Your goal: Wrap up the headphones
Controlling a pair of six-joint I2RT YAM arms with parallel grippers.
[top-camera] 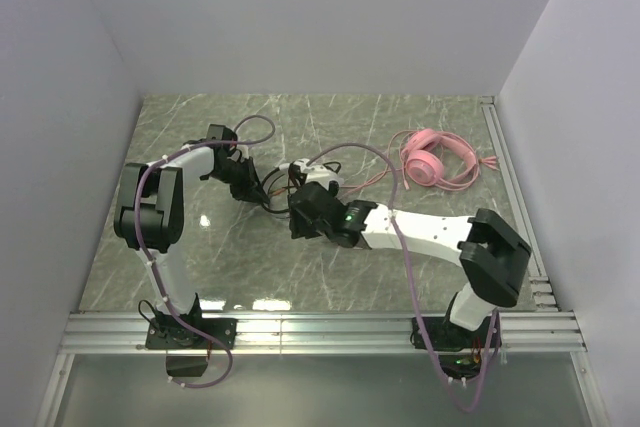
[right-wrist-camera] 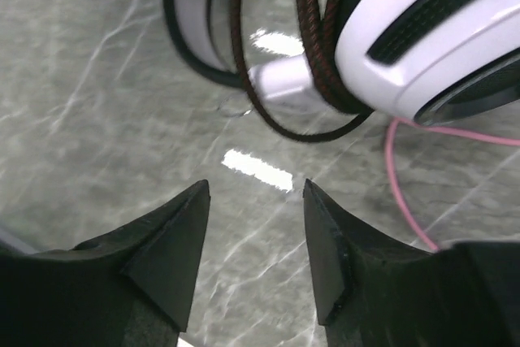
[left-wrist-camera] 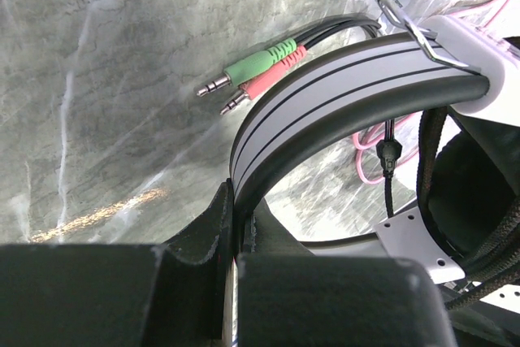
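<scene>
The black and white headset (top-camera: 312,175) is at the table's middle. My left gripper (top-camera: 247,185) is shut on its grey-striped headband (left-wrist-camera: 341,95), holding it up off the marble; the jaws (left-wrist-camera: 236,201) clamp the band's middle. Its black braided cable (right-wrist-camera: 313,54) hangs in loops by the white earcup (right-wrist-camera: 422,46), and its green and pink plugs (left-wrist-camera: 260,67) stick out over the band. My right gripper (top-camera: 300,219) is open and empty (right-wrist-camera: 256,193) just below the earcup and cable loop. The pink headset (top-camera: 430,159) lies at the back right with its pink cable (top-camera: 470,179) bunched beside it.
A pink cable (right-wrist-camera: 402,176) runs over the marble under the white earcup. An aluminium rail (top-camera: 320,327) borders the near edge and another rail (top-camera: 512,187) the right side. White walls (top-camera: 300,17) close in the back and sides.
</scene>
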